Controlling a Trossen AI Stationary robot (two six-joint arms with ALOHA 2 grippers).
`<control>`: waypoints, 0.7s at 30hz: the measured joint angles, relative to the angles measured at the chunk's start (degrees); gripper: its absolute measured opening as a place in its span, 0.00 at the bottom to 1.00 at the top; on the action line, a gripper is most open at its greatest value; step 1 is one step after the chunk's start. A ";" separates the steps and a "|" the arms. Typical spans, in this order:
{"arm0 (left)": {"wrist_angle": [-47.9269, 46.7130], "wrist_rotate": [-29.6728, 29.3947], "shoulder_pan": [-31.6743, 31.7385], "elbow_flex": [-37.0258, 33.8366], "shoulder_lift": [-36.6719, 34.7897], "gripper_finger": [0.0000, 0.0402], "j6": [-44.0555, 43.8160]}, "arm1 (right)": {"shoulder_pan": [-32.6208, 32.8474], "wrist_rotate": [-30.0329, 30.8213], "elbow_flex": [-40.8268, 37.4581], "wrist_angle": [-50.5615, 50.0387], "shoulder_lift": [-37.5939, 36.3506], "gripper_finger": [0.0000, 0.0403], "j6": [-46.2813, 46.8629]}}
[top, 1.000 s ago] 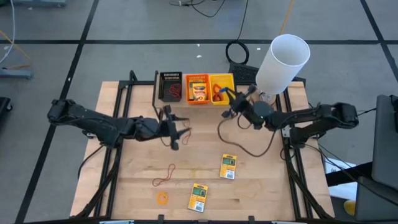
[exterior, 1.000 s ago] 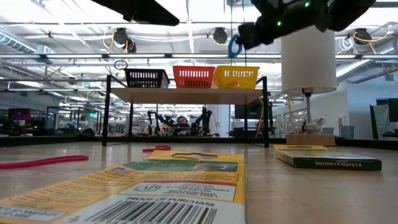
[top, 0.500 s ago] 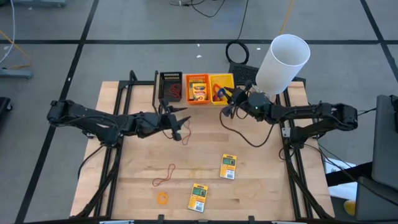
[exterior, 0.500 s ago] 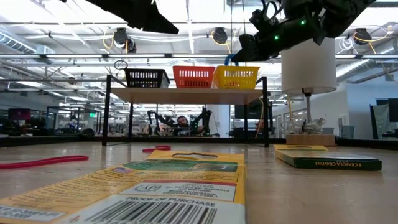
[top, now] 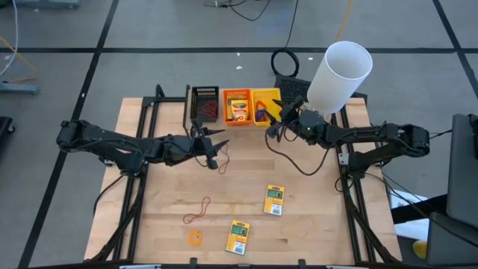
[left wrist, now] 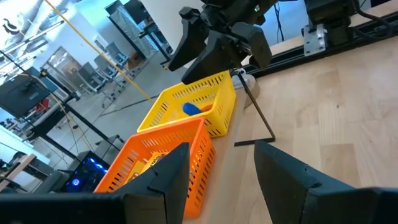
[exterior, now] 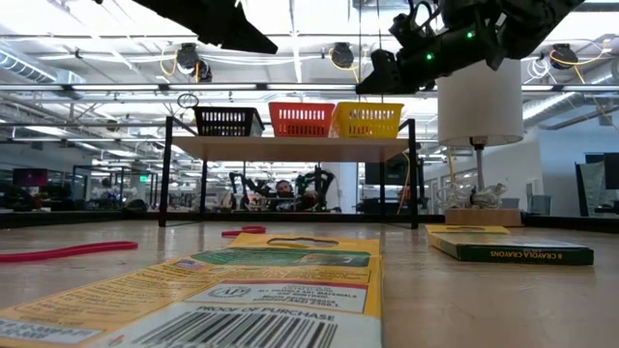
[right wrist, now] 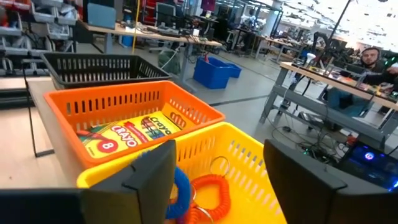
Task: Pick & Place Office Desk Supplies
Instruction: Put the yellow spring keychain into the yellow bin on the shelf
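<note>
Since a second ago: right gripper moved to yellow bin; its blue band gone, jaws now apart.

High view: left gripper open, mid-table. Two packs near right; red band near left.

Right wrist: blue band lies in yellow bin; pack in orange bin.

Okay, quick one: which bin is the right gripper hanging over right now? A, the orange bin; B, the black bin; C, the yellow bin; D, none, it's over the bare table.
C. In the high view the right gripper sits at the yellow bin, and its wrist view looks past open fingers into that bin, where a blue loop and an orange coil lie.
</note>
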 joint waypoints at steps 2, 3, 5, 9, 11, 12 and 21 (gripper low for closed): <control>0.00 0.00 0.00 0.00 0.00 0.42 0.00 | 0.00 0.00 0.00 -0.02 0.00 0.60 0.50; 0.00 0.00 0.00 0.00 0.00 0.42 0.00 | 0.00 -0.02 0.00 -0.02 0.00 0.60 0.68; 0.02 0.02 0.00 0.00 0.00 0.42 0.03 | 0.02 -0.20 0.00 0.00 0.00 0.60 1.03; -0.10 0.02 0.56 0.00 0.00 0.42 4.89 | 0.10 -2.20 0.00 0.04 0.00 0.58 1.05; -0.11 0.06 0.74 0.00 0.00 0.42 5.16 | 0.13 -7.14 0.00 0.45 0.00 0.57 1.07; -0.13 0.50 0.81 0.00 0.00 0.42 3.98 | 0.14 -10.80 0.00 0.98 0.00 0.56 1.13; -3.73 22.96 0.90 0.02 0.00 0.42 -5.48 | 3.40 -45.48 0.00 3.35 0.00 0.53 -1.33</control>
